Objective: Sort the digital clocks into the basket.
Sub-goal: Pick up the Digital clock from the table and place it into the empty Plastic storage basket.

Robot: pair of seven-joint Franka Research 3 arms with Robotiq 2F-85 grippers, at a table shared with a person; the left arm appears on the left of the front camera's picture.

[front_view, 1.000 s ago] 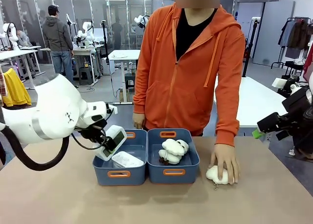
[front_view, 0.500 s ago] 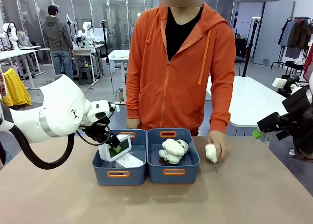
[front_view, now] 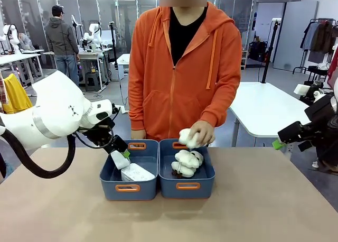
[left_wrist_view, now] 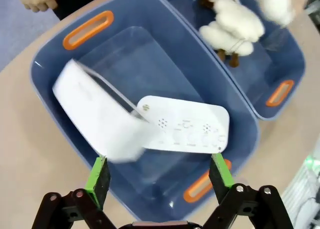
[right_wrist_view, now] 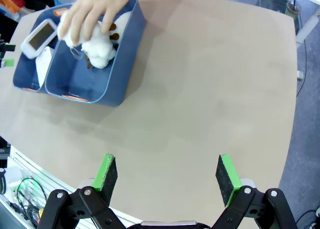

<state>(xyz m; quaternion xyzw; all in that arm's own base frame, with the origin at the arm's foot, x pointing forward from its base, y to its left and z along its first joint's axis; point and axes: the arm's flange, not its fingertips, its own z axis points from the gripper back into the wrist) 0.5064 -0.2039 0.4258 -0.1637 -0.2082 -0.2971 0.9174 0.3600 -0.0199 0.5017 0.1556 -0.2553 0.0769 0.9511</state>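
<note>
The basket (front_view: 112, 190) is the left of two blue tubs, seen from above in the left wrist view (left_wrist_view: 41, 84). One white digital clock (front_view: 138, 173) lies flat in it, back up (left_wrist_view: 186, 130). A second clock (front_view: 120, 159) is tilted and motion-blurred (left_wrist_view: 97, 118) just below my left gripper (front_view: 119, 148), which hangs open over the basket (left_wrist_view: 159, 179) with nothing between its fingers. My right gripper (right_wrist_view: 167, 174) stands open above bare table at the far right (front_view: 282, 139); its view shows the basket (right_wrist_view: 24, 78) and a clock (right_wrist_view: 37, 39) far off.
The right blue tub (front_view: 186, 189) holds cream plush toys (front_view: 186, 163). The person's hand holds another plush toy (front_view: 190, 138) over that tub's far rim. Bare table lies to the front and to the right of the tubs.
My left gripper carried the second clock over the basket, opened and let it go; the clock is dropping in. The person lifted a plush toy from the table to over the right tub.
</note>
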